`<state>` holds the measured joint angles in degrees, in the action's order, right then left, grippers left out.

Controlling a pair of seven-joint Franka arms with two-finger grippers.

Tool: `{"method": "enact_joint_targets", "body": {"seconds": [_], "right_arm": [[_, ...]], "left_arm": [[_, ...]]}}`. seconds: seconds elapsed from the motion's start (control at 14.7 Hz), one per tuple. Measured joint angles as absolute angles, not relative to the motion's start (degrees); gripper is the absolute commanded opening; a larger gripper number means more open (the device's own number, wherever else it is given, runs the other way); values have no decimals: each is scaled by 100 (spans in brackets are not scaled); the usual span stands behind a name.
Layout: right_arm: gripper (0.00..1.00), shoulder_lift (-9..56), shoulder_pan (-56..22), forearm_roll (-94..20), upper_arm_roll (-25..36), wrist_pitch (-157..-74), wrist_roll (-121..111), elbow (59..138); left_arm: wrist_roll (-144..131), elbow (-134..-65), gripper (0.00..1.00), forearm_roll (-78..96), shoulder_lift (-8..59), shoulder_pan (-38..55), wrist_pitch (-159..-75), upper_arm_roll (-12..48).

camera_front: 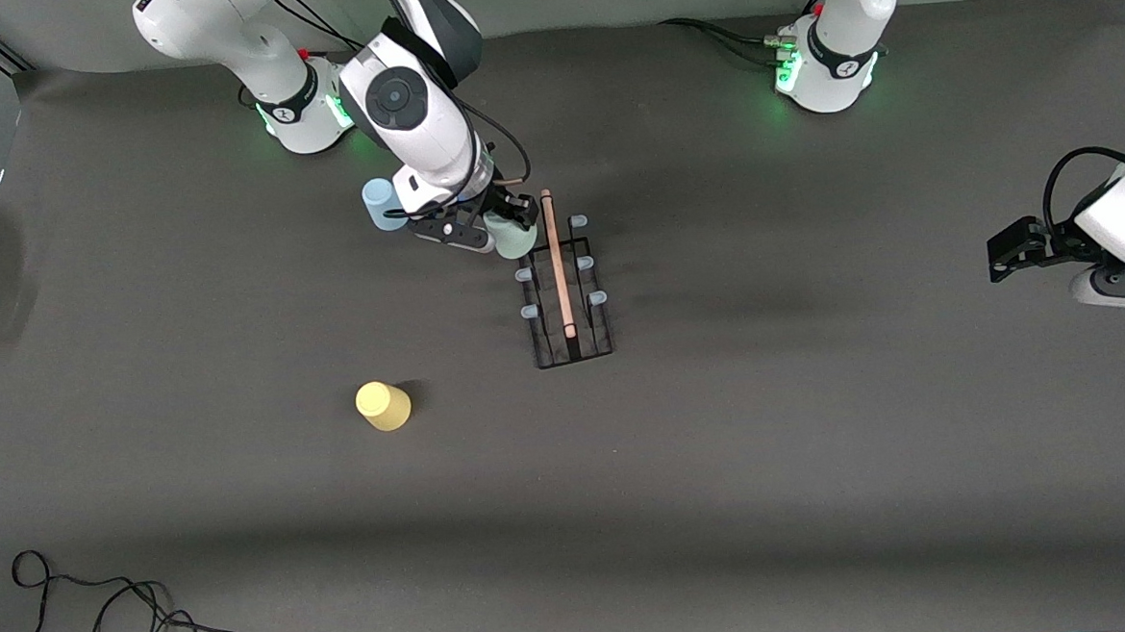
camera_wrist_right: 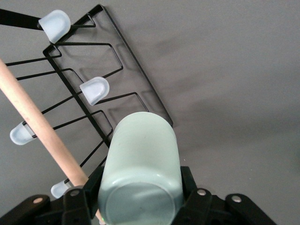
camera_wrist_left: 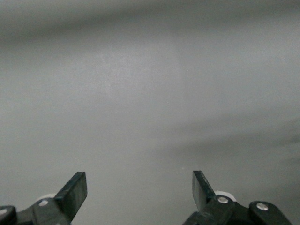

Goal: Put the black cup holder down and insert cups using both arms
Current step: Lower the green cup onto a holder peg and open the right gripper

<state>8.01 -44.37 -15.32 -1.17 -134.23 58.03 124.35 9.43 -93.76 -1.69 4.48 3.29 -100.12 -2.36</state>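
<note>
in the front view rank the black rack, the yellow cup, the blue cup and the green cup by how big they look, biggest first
1. Rack.
2. Yellow cup, blue cup and green cup, which look alike; the right arm partly hides the blue and green ones, so no ranking among them.

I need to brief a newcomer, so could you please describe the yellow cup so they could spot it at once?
Start at the black wire cup holder with the wooden rod handle mid-table. Look nearer the front camera, toward the right arm's end, for the small tapered yellow plastic cup. It stands alone and is the only yellow thing.
</note>
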Motion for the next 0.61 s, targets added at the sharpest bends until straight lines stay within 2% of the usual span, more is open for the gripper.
{"method": "enact_joint_targets", "body": {"seconds": [0.07,0.14,0.61], "right_arm": [[95,864,-4440,-1532,-117,-13494,5804,12435],[100,920,-4440,-1532,-115,-13558,5804,12434],[100,966,-4435,-1532,-26,-13634,5808,12285]], "left_arm": [[943,-9375,100,-169,445,327,-10016,-240],[943,-9372,100,-169,443,325,-10016,-244],[943,-9393,100,-148,448,321,-10017,-246]]}}
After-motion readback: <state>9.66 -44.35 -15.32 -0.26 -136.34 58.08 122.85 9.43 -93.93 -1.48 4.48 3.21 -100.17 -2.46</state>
